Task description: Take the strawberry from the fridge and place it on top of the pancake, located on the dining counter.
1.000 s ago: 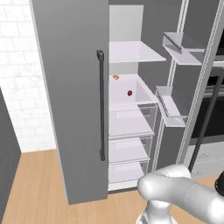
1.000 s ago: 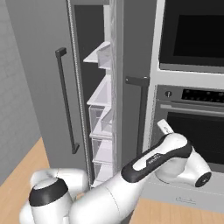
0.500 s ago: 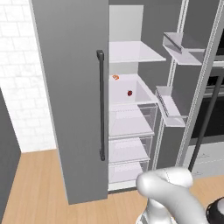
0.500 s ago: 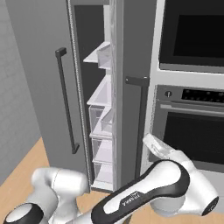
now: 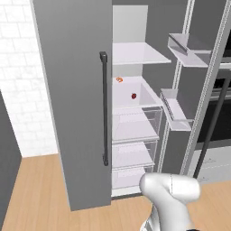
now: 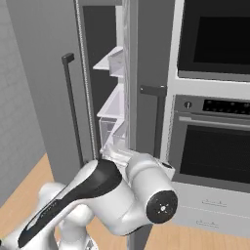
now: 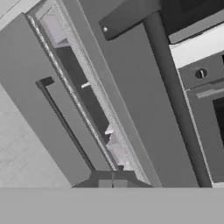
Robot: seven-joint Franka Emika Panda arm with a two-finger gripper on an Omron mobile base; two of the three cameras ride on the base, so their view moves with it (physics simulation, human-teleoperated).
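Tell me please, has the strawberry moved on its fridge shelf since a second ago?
No. The strawberry sits at the same spot on the white shelf, right of the fridge's door handle, as before.

Flat, even rendered light fills all three views, with no clear source and no glare; the fridge [image 5: 81, 103] interior reads bright white while its grey doors and the oven [image 6: 215, 146] glass stay dull and dark. Shadows are soft and faint, mostly under the shelves and along the door edge. Both base views are slightly soft and pixelated, the strawberry [image 5: 134, 95] only a small red blot, and the hand view is tilted, greyer and blurrier, with jagged edges on the handle [image 7: 65, 122].
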